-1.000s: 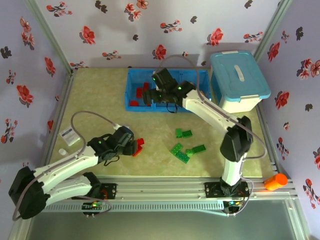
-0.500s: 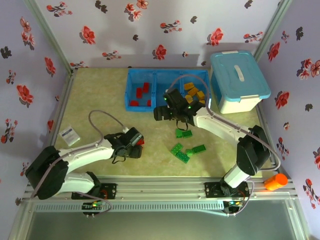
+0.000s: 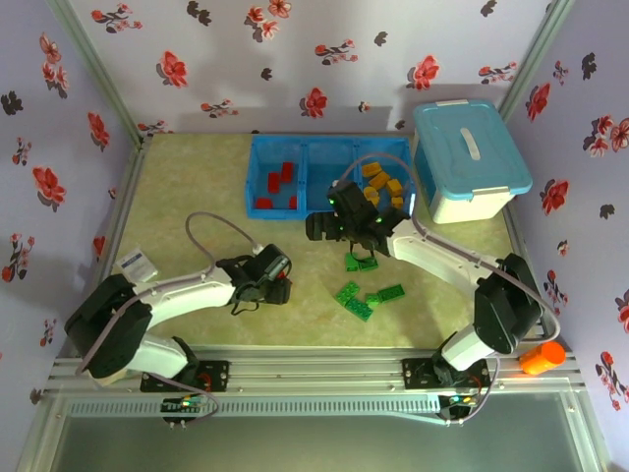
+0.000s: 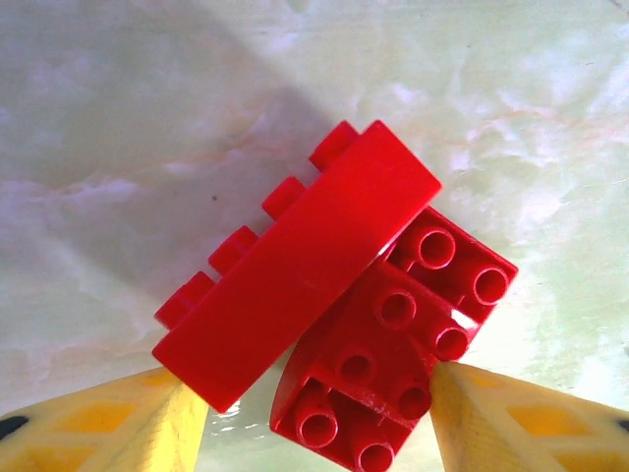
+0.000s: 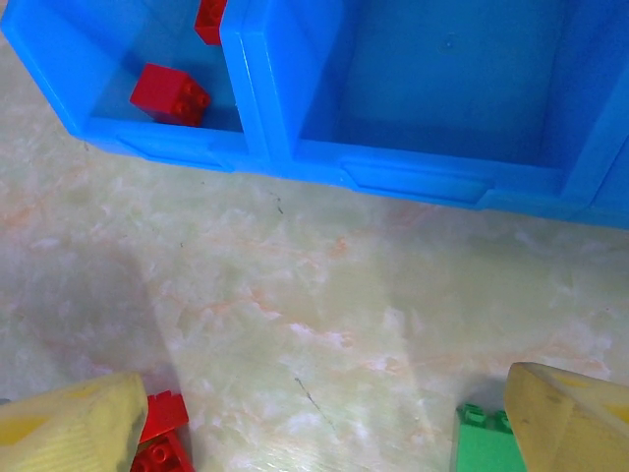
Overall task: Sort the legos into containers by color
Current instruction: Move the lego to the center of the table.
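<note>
As the left gripper (image 4: 314, 393) has slid forward and tightened, its yellow pads now stand part open around two red studded plastic bricks (image 4: 324, 275) lying askew on the table (image 4: 118, 118). Closing on the red bricks looks next. The right gripper (image 5: 324, 393) has left the low bright-blue plastic tray (image 5: 413, 177) and hangs spread wide and empty near the green bricks (image 3: 366, 295).
</note>
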`<action>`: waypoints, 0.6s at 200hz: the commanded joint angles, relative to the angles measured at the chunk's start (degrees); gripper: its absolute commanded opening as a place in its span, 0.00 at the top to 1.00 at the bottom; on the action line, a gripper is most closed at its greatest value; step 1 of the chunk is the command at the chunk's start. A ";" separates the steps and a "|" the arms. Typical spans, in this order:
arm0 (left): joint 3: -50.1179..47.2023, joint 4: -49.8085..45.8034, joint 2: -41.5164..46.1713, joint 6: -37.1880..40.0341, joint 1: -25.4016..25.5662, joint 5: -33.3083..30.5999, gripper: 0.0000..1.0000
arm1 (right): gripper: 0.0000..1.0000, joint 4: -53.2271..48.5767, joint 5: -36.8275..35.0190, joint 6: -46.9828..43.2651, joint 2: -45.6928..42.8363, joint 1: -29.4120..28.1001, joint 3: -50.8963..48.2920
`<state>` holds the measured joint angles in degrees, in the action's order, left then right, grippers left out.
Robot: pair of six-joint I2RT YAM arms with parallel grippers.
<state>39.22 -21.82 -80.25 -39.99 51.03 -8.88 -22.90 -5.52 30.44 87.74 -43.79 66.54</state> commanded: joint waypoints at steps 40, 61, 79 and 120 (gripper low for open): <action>0.94 3.92 -3.95 -0.58 0.65 3.34 0.37 | 0.06 1.35 0.09 1.80 -1.99 -0.22 -2.10; 2.58 2.81 -4.96 0.04 0.63 2.70 0.36 | 0.06 1.12 -0.23 1.80 -2.79 -0.23 -2.54; 3.27 2.49 -4.47 0.48 0.65 1.96 0.35 | 0.06 0.82 -0.65 1.75 -3.53 -0.21 -3.18; 4.97 2.05 -5.49 1.13 0.52 1.85 0.38 | 0.06 0.79 -0.90 2.16 -3.98 -0.16 -4.04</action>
<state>42.09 -18.70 -84.44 -39.97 51.22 -6.37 -22.17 -5.56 31.62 85.08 -43.81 63.57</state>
